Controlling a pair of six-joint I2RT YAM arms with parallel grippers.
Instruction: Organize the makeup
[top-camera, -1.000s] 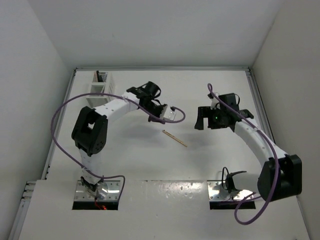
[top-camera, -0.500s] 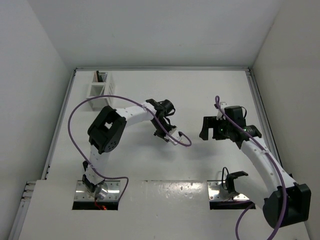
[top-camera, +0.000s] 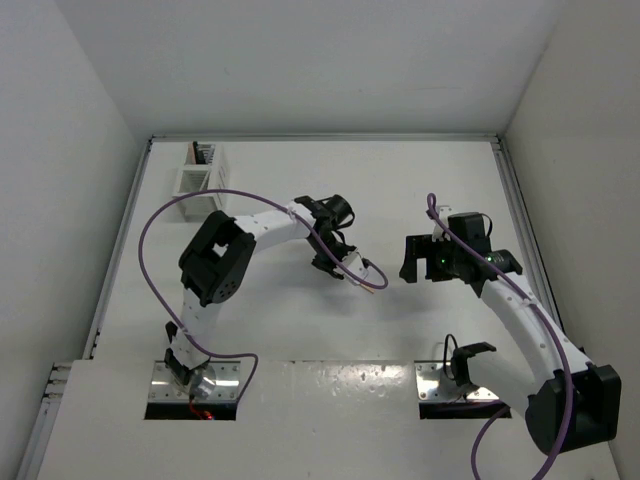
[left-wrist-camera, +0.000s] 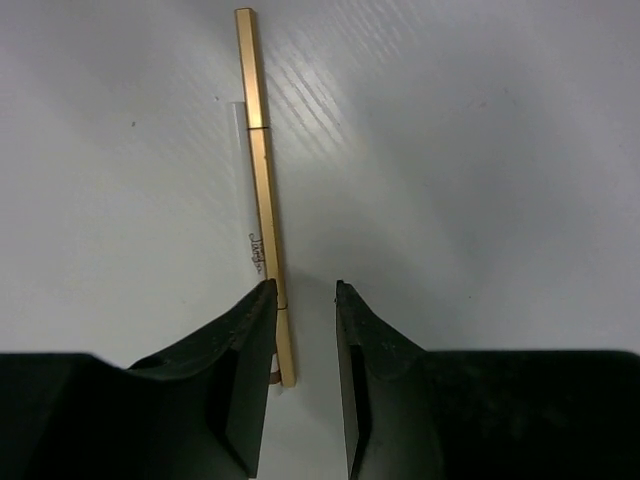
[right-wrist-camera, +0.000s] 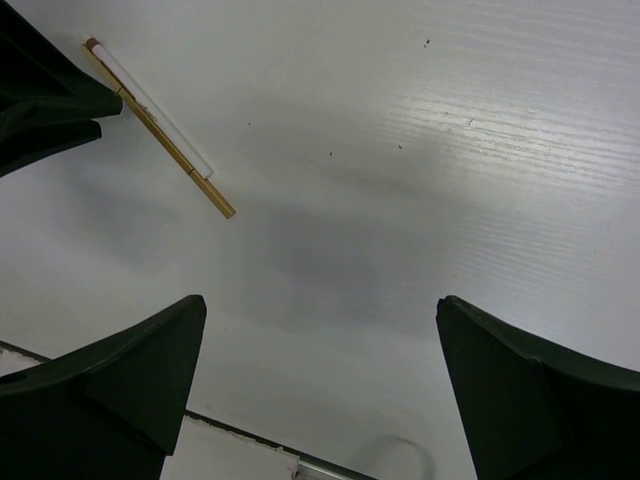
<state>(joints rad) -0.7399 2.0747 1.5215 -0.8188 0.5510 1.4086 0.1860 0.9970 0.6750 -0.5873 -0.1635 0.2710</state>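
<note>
A tan makeup stick (left-wrist-camera: 262, 190) lies flat on the white table. In the top view only its end (top-camera: 373, 284) shows past my left gripper (top-camera: 346, 266). In the left wrist view my left gripper (left-wrist-camera: 303, 292) is low over the stick's near end. Its jaws stand a narrow gap apart, and the stick lies between them against the left finger (left-wrist-camera: 250, 330). My right gripper (top-camera: 415, 258) hovers to the right of it, wide open and empty (right-wrist-camera: 318, 312). The stick (right-wrist-camera: 160, 125) also shows in the right wrist view. Dark sticks (top-camera: 203, 153) stand in the rack.
A white slotted rack (top-camera: 200, 175) stands at the far left corner of the table. White walls close in the table on the left, the back and the right. A purple cable loops from each arm. The left finger (right-wrist-camera: 45, 100) shows at the right wrist view's upper left.
My left gripper has swung right and towards me, from beside the stick to down over its near end. My right gripper drew back slightly to the right, then stayed still.
</note>
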